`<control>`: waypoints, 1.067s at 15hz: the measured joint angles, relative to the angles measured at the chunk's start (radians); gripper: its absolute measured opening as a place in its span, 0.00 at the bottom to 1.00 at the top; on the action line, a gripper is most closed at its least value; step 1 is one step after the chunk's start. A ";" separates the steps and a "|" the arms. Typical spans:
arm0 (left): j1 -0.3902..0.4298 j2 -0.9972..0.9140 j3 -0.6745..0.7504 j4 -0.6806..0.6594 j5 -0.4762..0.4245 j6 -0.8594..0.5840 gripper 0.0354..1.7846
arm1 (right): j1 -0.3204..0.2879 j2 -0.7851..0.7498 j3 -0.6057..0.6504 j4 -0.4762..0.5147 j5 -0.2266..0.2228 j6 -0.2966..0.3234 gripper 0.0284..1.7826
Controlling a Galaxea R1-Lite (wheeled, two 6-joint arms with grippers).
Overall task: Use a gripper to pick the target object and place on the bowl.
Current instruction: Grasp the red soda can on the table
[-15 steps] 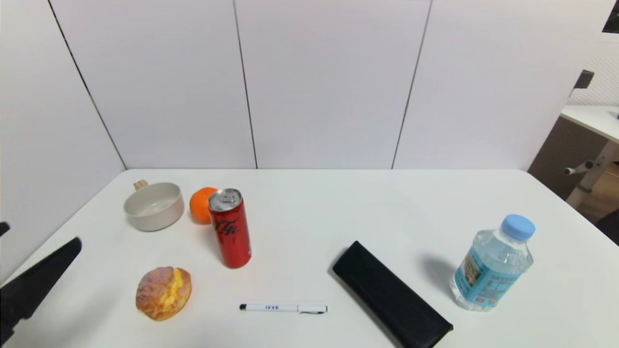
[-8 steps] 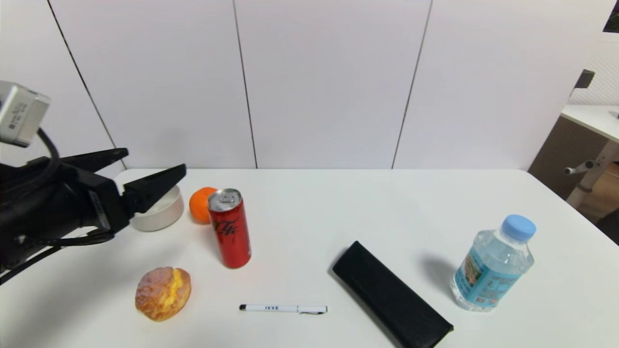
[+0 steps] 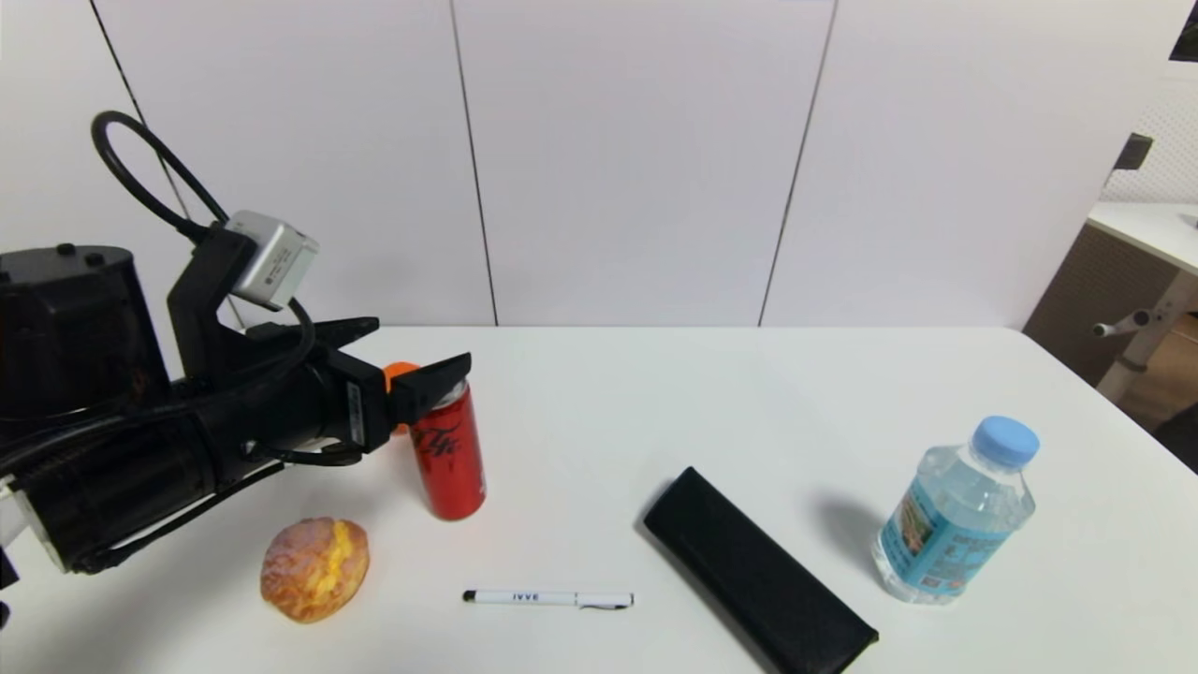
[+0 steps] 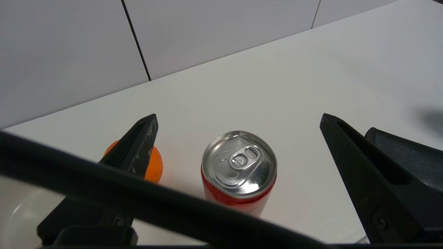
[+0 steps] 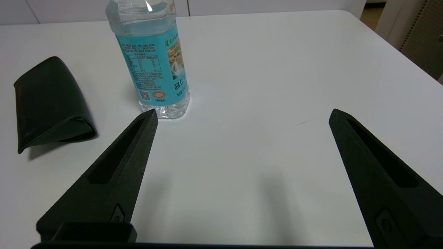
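Note:
The red soda can [image 3: 450,461] stands upright at the left middle of the table. My left gripper [image 3: 421,344] is open and hovers at the can's top, with one jaw in front of the silver lid. In the left wrist view the can [image 4: 238,164] sits between the spread jaws of this gripper [image 4: 238,117], touching neither. The bowl is hidden behind my left arm in the head view; only a pale sliver of it [image 4: 17,214] shows in the left wrist view. My right gripper [image 5: 243,112] is open and empty above bare table by the water bottle.
An orange [image 3: 400,369] peeks out just behind the can, close to one left jaw [image 4: 156,166]. A bread bun [image 3: 315,568], a pen [image 3: 547,596], a black case [image 3: 758,571] and a water bottle [image 3: 956,510] stand along the front and right.
My left arm has swung in from the table's left front edge, to the right. Its open jaws now reach the can's top and the arm covers the bowl.

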 joint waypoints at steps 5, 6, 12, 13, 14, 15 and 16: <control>0.024 0.119 0.082 -0.202 0.002 -0.002 0.94 | 0.000 0.000 0.000 0.000 0.000 0.001 0.96; 0.028 0.140 0.099 -0.239 0.002 -0.002 0.94 | 0.000 0.000 0.000 0.000 0.000 0.001 0.96; 0.042 0.274 0.173 -0.468 0.003 -0.011 0.94 | 0.000 0.000 0.000 0.000 0.000 0.000 0.96; 0.044 0.290 0.179 -0.483 0.003 -0.012 0.94 | 0.000 0.000 0.000 0.000 0.000 0.001 0.96; 0.046 0.304 0.183 -0.493 0.003 -0.012 0.94 | 0.000 0.000 0.000 0.000 0.000 -0.001 0.96; 0.046 0.313 0.191 -0.493 0.003 -0.012 0.94 | 0.000 0.000 0.000 0.000 0.000 0.000 0.96; 0.046 0.321 0.198 -0.493 0.003 -0.011 0.94 | 0.000 0.000 0.000 0.000 0.000 0.000 0.96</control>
